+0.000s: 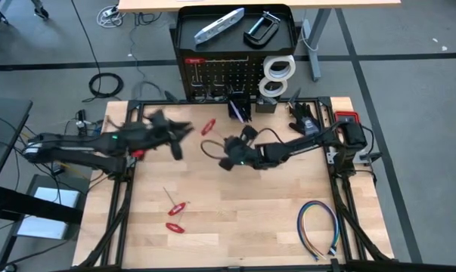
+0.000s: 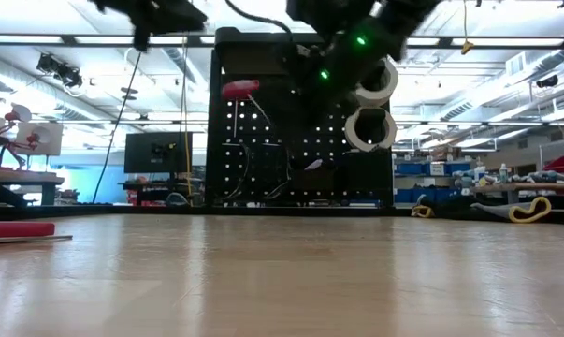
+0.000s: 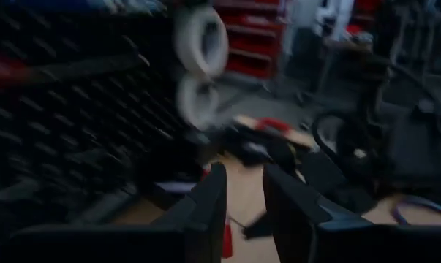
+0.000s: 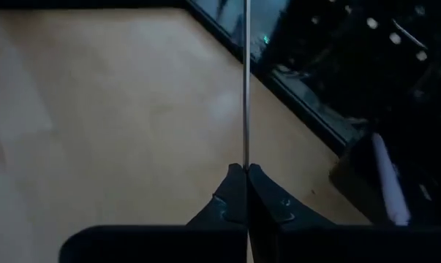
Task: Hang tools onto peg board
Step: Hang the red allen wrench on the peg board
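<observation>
Right gripper (image 4: 246, 175) is pinching shut on a thin metal shaft (image 4: 246, 88), hovering over the desk (image 1: 235, 219) just in front of the peg board (image 1: 220, 75); in the high view the shaft's red handle (image 1: 208, 127) is just beside the gripper. Left gripper (image 3: 243, 197) is hanging in front of the peg board's left part, fingers (image 3: 209, 201) slightly apart, holding nothing. Silver bar tool (image 1: 218, 25) and black C-clamp (image 1: 262, 28) are lying on the peg board's top tray, two white tape rolls (image 1: 277, 74) hanging on its right side. Two more red-handled tools (image 1: 175, 215) are lying on the desk, well in front of the peg board. Something red (image 1: 193, 60) at the board's top left, any text on it unreadable. Multicoloured wire loop (image 1: 318, 227) is lying far from the board, front right.
</observation>
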### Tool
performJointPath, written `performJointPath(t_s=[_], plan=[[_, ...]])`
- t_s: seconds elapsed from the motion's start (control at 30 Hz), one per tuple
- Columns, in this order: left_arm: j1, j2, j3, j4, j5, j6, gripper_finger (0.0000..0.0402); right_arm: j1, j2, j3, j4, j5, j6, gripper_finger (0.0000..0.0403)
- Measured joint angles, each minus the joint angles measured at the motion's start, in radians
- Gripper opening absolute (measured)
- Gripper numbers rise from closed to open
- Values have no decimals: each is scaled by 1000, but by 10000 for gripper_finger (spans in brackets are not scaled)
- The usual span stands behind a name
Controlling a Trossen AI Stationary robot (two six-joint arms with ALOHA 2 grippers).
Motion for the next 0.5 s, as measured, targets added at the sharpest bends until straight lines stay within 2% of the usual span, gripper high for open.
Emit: performJointPath(t_s=[0.1, 0.23, 0.4, 0.5], plan=[[0, -106, 37, -72, -54, 44, 97, -38, 15, 99, -57, -5, 89, 2], [0, -225, 41, -120, -45, 68, 97, -109, 49, 240, -82, -72, 122, 3], [0, -299, 39, -239, -30, 68, 97, -200, 141, 431, -145, -61, 139, 2], [0, -310, 38, -238, -34, 68, 97, -247, 223, 544, -142, -43, 137, 2]])
